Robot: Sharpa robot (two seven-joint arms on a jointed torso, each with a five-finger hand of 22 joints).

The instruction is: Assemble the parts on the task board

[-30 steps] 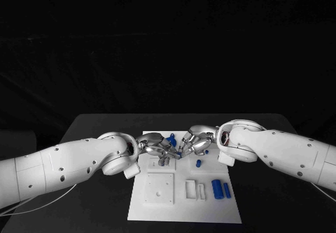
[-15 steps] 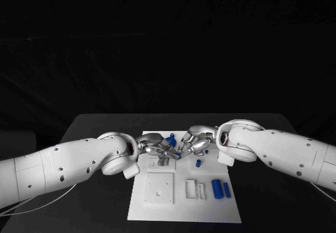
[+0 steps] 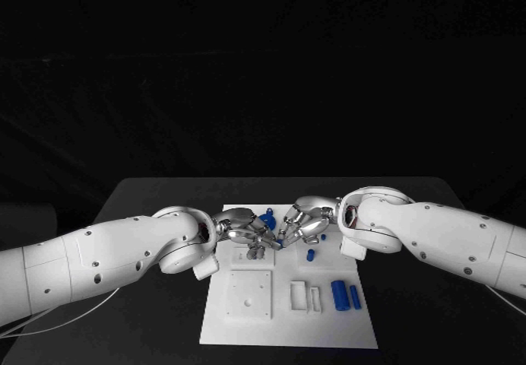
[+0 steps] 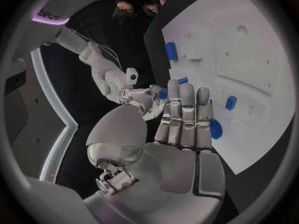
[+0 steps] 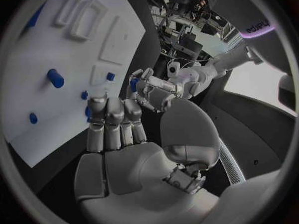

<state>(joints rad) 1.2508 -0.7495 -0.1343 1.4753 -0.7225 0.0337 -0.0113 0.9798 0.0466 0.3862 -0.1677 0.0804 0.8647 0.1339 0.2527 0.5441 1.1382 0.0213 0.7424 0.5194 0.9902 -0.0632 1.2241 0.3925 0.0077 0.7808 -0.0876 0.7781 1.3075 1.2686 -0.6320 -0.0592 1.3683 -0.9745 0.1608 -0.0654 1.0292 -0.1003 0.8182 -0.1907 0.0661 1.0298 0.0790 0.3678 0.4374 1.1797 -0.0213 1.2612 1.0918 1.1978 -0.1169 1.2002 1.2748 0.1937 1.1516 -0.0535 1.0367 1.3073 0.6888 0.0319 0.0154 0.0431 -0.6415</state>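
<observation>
The white task board (image 3: 287, 319) lies mid-table. My left hand (image 3: 243, 234) and right hand (image 3: 302, 224) meet over its far part, fingertips down and almost touching. A small blue part (image 3: 280, 243) sits between the fingertips, and a taller blue part (image 3: 268, 220) stands just behind them. In the left wrist view the left hand (image 4: 184, 134) has straight fingers with a small blue part at their tips, beside another blue part (image 4: 216, 129). In the right wrist view the right hand (image 5: 115, 129) also has straight fingers, its fingertips (image 5: 96, 107) by a blue part (image 5: 87, 113), thumb off to the side.
A short blue part (image 3: 310, 256) stands mid-board. Two blue cylinders (image 3: 340, 295) lie at the board's near right, beside white rails (image 3: 298, 296) and a square white block (image 3: 250, 295). Black table (image 3: 416, 319) surrounds the board.
</observation>
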